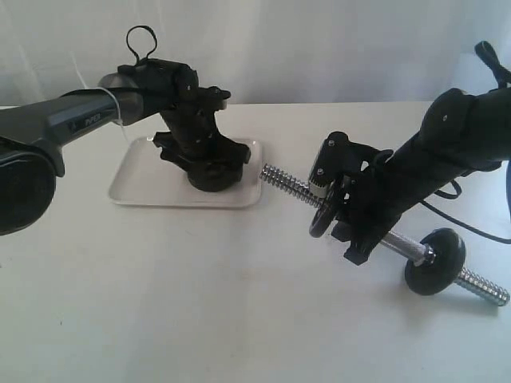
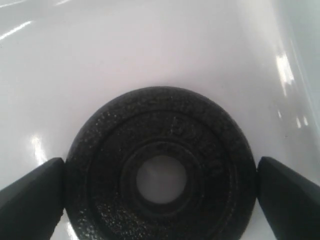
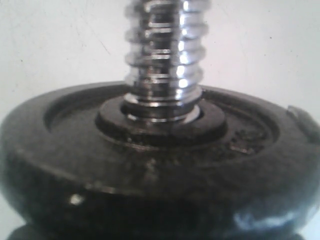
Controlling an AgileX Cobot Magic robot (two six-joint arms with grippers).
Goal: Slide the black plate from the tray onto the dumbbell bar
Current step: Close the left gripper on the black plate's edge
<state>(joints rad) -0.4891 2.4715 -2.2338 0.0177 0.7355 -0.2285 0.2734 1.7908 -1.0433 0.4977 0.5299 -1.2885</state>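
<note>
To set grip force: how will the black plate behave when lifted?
Probably stiff and heavy for its size: the black plate looks like cast metal. Its pebbled face should resist slipping. Lying flat, it should not roll.

We see the plate [image 2: 110, 165] as matte black with a pebbled grain. Tray [image 1: 140, 179] under it is glossy white. Dumbbell bar [image 1: 283, 179] is bright chrome with spiral ridges at the ends. Inner disc [image 3: 150, 165] is black and grainy with pale scuff specks; end disc [image 1: 435, 262] is plain black. Tabletop [image 1: 200, 319] is off-white. Left arm [image 1: 72, 120] is black and grey; right arm [image 1: 447, 152] is black.
</note>
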